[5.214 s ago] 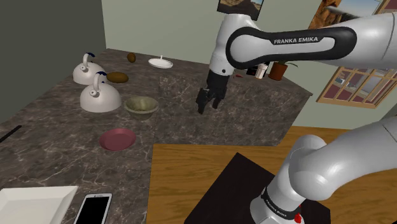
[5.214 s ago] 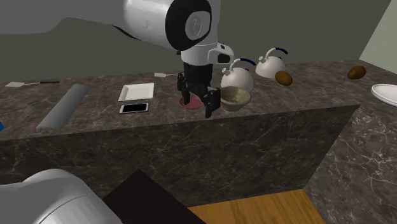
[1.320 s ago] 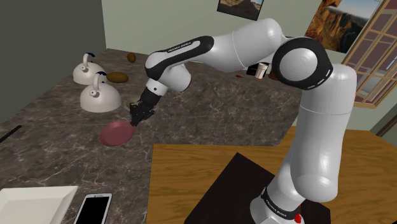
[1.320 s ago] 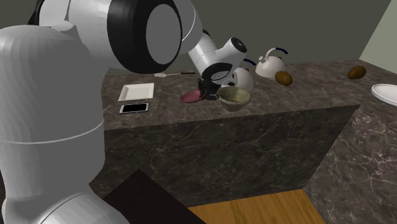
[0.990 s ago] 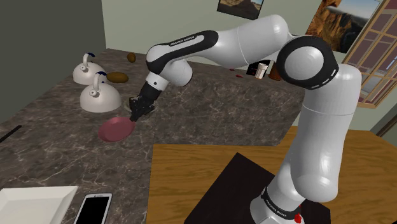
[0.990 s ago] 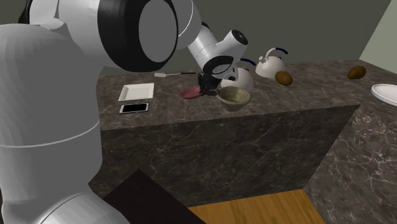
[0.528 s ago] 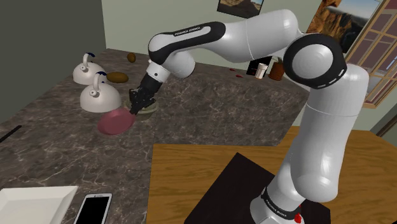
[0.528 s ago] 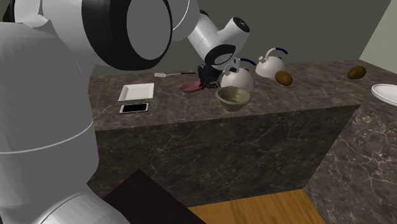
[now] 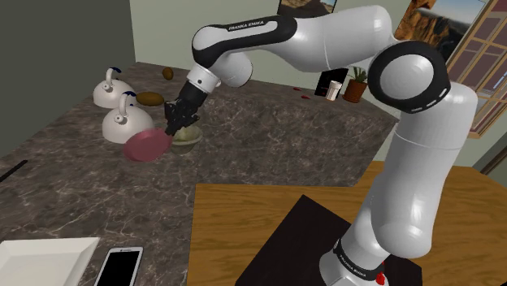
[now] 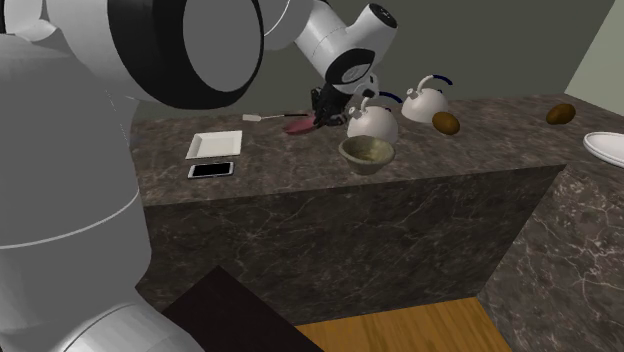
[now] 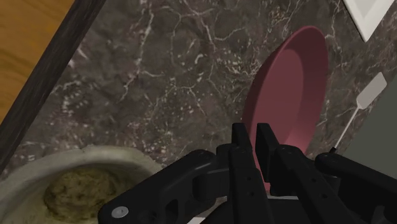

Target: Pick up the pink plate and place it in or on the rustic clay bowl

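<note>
The gripper pinches the rim of the pink plate between its two fingers. The plate extends out from the fingertips, tilted and lifted off the dark marble counter. The beige bowl sits just beside the gripper, below it and apart from the plate.

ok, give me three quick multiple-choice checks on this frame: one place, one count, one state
1. The phone lies:
A) in the bowl
B) beside the white square dish
C) between the kettles

2. Kettles on the counter:
A) one
B) two
C) three

3. The pink plate is:
A) flat on the counter
B) clamped by its rim in the gripper, off the counter
C) lying in the bowl

Key:
1 B, phone and dish lie side by side.
2 B, two white kettles stand near the bowl.
3 B, the fingers clasp the rim and the plate hangs tilted above the counter.
</note>
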Robot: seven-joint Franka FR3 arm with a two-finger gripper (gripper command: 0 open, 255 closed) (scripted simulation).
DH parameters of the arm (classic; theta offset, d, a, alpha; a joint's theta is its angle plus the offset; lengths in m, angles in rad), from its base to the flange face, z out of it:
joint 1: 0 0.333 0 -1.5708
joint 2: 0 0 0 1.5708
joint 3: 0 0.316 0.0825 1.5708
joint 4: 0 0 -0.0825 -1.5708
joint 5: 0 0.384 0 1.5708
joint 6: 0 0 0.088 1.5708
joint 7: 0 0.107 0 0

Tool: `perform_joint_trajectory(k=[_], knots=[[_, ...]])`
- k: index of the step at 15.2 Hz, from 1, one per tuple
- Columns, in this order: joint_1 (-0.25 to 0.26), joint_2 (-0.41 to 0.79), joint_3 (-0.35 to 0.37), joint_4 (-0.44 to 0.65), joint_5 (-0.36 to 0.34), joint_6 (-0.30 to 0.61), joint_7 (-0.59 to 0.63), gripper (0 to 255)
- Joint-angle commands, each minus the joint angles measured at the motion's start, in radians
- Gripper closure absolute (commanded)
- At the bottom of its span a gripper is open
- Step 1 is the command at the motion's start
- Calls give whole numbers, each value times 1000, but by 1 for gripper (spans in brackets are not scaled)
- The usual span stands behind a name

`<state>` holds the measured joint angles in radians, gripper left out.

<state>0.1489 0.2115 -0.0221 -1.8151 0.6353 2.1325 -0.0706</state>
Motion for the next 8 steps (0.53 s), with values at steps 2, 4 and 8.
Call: perform_joint_trajectory(k=[2,4,8], knots=[[0,-16,-3,21,-13,-31,23,255],[-14,-6,-12,47,-15,-57,13,255],[-71,54,-45,150,-16,-141,-37,255]])
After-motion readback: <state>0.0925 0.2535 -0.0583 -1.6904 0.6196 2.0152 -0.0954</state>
